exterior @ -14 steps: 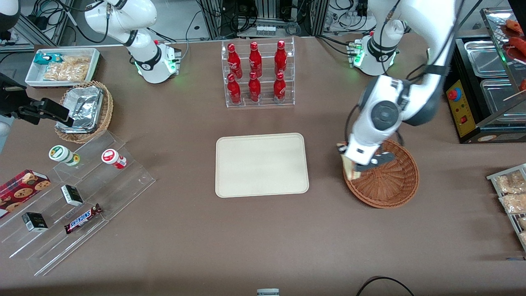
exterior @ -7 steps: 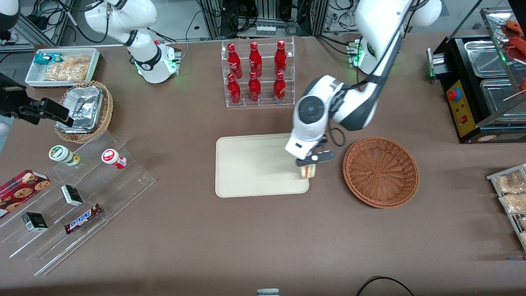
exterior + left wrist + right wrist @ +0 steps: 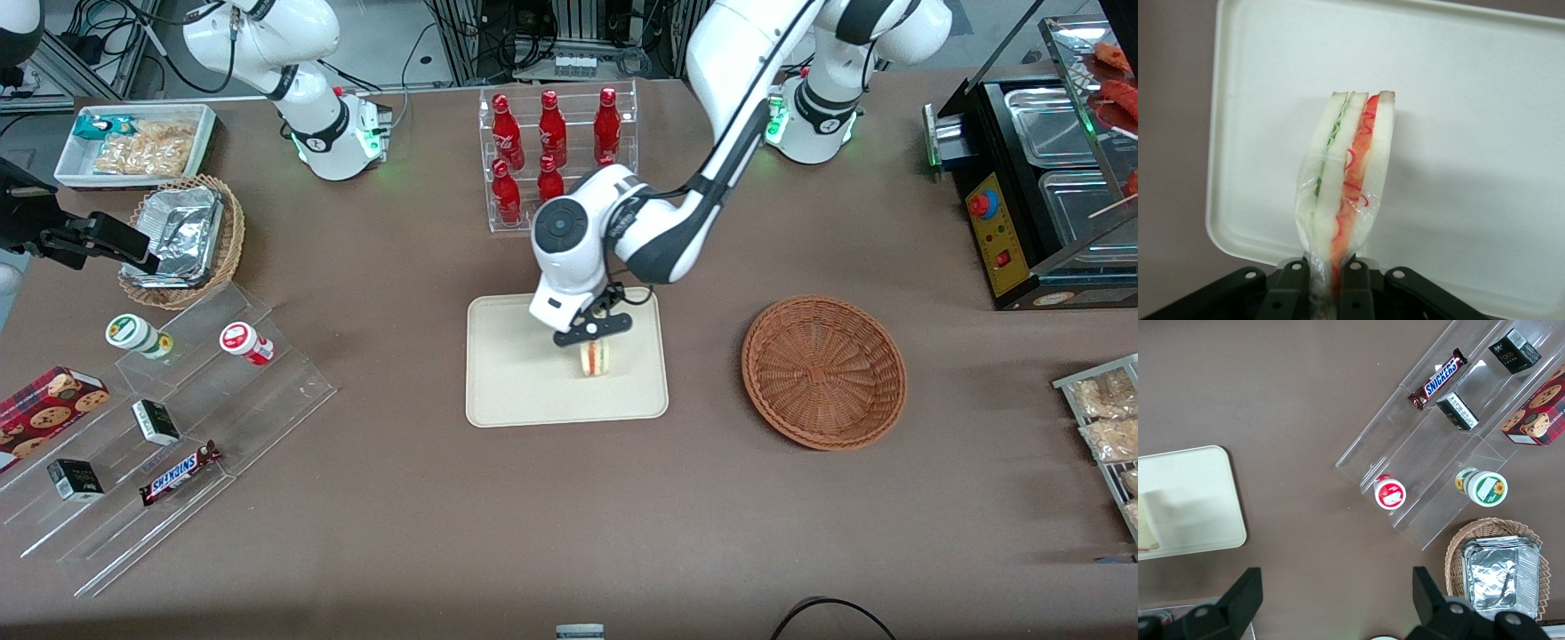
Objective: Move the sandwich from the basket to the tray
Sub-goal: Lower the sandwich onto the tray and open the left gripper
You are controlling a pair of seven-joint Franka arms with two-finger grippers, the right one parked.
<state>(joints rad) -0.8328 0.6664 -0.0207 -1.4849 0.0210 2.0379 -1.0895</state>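
Clear rack of red bottles (image 3: 556, 160) = landmark. Toward the parked arm's end from it: white bin of snack bags (image 3: 135, 145), tan wicker basket of foil trays (image 3: 182, 238), stepped acrylic shelf (image 3: 169, 418) with Snickers bar (image 3: 178, 472), cookie box (image 3: 46, 411), two round tubs. Toward the working arm's end: metal food warmer (image 3: 1053, 169).
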